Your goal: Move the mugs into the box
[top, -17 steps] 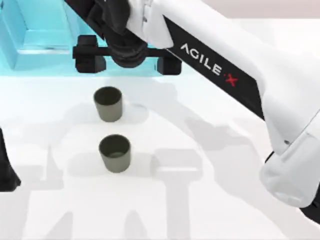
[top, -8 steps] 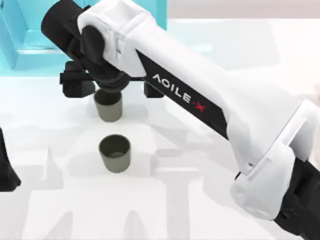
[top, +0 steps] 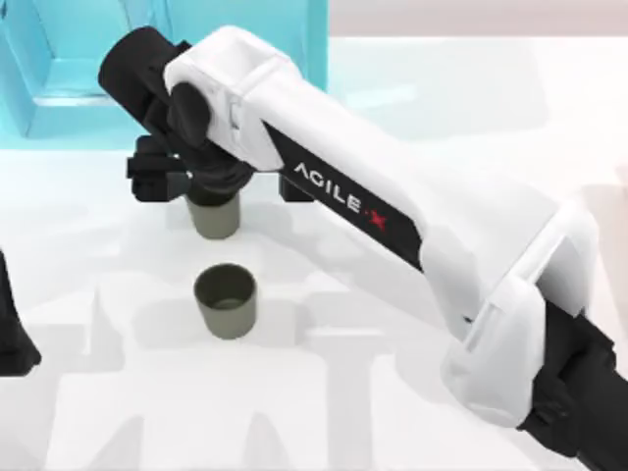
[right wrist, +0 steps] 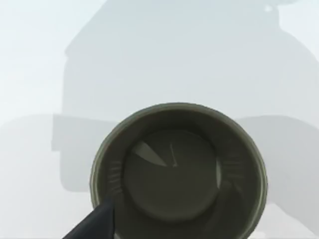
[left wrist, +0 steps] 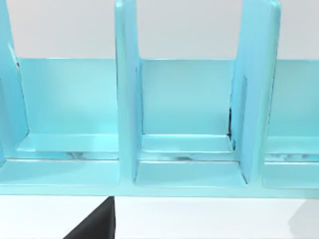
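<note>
An olive-grey mug stands upright on the pale desk, seen straight down its open mouth to its round floor. A dark gripper finger overlaps its rim. Broad grey shadows lie across the desk around it.

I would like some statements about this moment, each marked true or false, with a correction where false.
1. Both mugs stand upright on the table. True.
2. The right gripper is above the far mug. True.
3. The near mug is already in the box. False: it stands on the table, apart from the box.
4. The left arm reaches over the mugs. False: it sits at the table's left edge.
5. The box is red. False: it is light blue.
</note>
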Motion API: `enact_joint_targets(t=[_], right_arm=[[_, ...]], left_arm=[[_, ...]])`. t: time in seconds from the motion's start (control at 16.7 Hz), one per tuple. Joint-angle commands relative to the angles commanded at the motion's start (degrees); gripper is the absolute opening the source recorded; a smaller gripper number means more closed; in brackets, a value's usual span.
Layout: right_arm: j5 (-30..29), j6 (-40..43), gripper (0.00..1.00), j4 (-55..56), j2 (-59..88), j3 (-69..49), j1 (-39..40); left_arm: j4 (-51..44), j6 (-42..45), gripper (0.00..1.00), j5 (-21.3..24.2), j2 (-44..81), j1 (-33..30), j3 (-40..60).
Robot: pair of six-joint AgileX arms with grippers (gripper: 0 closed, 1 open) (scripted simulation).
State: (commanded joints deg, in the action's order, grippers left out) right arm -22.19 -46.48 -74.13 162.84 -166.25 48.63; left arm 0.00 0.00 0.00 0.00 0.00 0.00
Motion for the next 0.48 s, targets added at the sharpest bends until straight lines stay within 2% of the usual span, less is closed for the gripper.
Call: enact_joint_targets(t=[0.24, 0.48], right_arm=[[0.43, 1.67, 1.00, 5.01, 4.28, -0.09, -1.55], [0.45, 1.72, 1.00, 5.16, 4.41, -0.10, -1.59]], left_arm=[[0.00, 0.00, 1.00, 0.00, 0.00, 0.00, 0.00], [0.00, 0.00, 1.00, 0.00, 0.00, 0.00, 0.00]])
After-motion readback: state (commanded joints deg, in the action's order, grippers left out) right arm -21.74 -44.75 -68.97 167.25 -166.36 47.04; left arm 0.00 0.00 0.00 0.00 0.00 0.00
